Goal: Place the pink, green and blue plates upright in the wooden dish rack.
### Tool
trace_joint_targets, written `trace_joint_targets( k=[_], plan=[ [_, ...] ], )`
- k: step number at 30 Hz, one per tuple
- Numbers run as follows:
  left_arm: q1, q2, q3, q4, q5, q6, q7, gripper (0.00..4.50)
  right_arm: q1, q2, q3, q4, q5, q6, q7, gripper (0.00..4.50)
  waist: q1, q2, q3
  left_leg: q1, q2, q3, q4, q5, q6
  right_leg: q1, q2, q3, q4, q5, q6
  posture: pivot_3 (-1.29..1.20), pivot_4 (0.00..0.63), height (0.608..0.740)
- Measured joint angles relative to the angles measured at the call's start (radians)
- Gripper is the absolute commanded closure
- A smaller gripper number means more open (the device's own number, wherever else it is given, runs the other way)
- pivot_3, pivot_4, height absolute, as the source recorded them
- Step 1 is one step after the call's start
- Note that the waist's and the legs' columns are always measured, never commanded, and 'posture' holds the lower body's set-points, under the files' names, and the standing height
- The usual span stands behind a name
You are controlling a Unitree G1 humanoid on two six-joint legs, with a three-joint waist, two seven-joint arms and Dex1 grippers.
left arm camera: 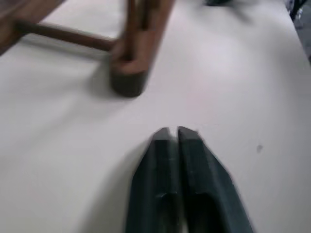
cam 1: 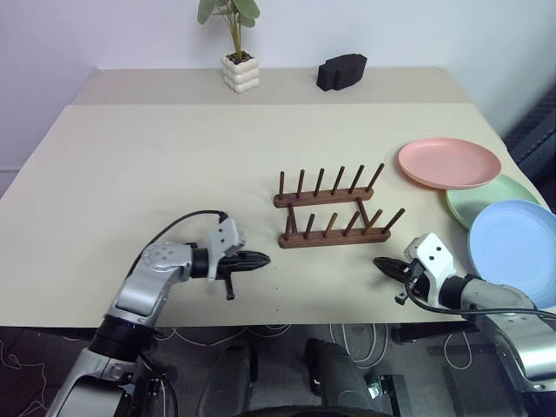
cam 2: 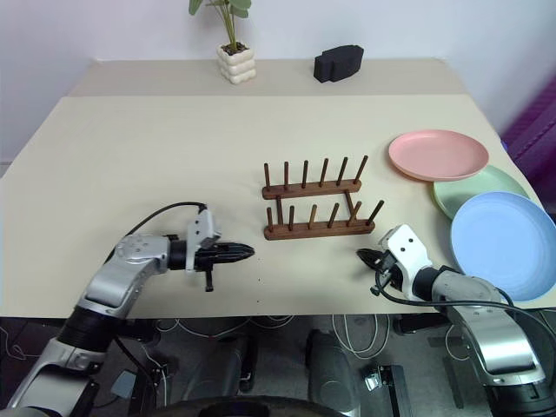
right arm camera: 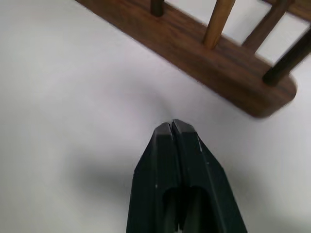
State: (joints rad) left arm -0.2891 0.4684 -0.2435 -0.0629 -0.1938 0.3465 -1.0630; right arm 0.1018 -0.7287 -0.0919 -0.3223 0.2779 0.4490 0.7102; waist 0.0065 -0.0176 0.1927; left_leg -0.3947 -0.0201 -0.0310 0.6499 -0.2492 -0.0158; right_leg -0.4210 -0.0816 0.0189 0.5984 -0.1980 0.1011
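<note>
The wooden dish rack (cam 1: 333,208) stands empty near the middle of the table, its pegs upright. At the right edge the pink plate (cam 1: 449,162) lies flat, farthest back. The green plate (cam 1: 486,198) lies nearer, partly under the blue plate (cam 1: 514,249), which is closest to me. My left gripper (cam 1: 266,258) hovers just left of the rack's near bar, pointing right, shut and holding nothing. On the rack's right, my right gripper (cam 1: 379,262) sits in front of the rack's near bar, pointing left, shut and empty, with the blue plate behind its wrist.
A potted plant (cam 1: 239,69) and a black blocky object (cam 1: 340,72) stand at the table's far edge. The table's (cam 1: 156,165) near edge runs just below both grippers.
</note>
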Motion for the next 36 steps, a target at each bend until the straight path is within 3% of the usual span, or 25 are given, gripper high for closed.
trace_joint_targets(
  k=[5,12,26,36],
  plan=[
    [-0.024,-0.063,-0.074,-0.017,0.052,0.022,0.083,4.23,-0.070,0.010,0.045,0.057,-0.072,-0.046,-0.029,4.50,0.004,0.000,0.000,0.002,-0.001,0.000,0.000,0.000,0.000,0.002,0.001,0.000,0.000,-0.001,0.001,0.00,0.150,0.738],
    [-0.084,-0.123,-0.087,0.079,0.096,-0.023,0.195,4.23,-0.147,0.043,0.087,0.129,-0.139,-0.085,-0.063,4.50,0.001,-0.001,-0.002,0.005,-0.001,-0.001,0.000,0.000,0.000,0.005,0.001,-0.001,0.000,-0.001,0.001,0.00,0.150,0.738],
    [-0.158,-0.126,-0.038,0.254,0.114,-0.143,0.323,4.23,-0.264,0.123,0.129,0.270,-0.221,-0.171,-0.114,4.50,-0.008,-0.001,-0.004,0.007,-0.001,-0.001,0.000,0.000,0.000,0.007,0.001,-0.001,0.000,0.001,-0.001,0.00,0.150,0.738],
    [-0.142,-0.119,-0.019,0.242,0.114,-0.150,0.309,4.23,-0.268,0.121,0.130,0.276,-0.226,-0.186,-0.093,4.50,-0.017,-0.001,-0.004,0.007,-0.001,-0.001,-0.001,0.000,0.000,0.007,0.001,-0.001,0.000,0.001,-0.002,0.00,0.150,0.738]
  ],
)
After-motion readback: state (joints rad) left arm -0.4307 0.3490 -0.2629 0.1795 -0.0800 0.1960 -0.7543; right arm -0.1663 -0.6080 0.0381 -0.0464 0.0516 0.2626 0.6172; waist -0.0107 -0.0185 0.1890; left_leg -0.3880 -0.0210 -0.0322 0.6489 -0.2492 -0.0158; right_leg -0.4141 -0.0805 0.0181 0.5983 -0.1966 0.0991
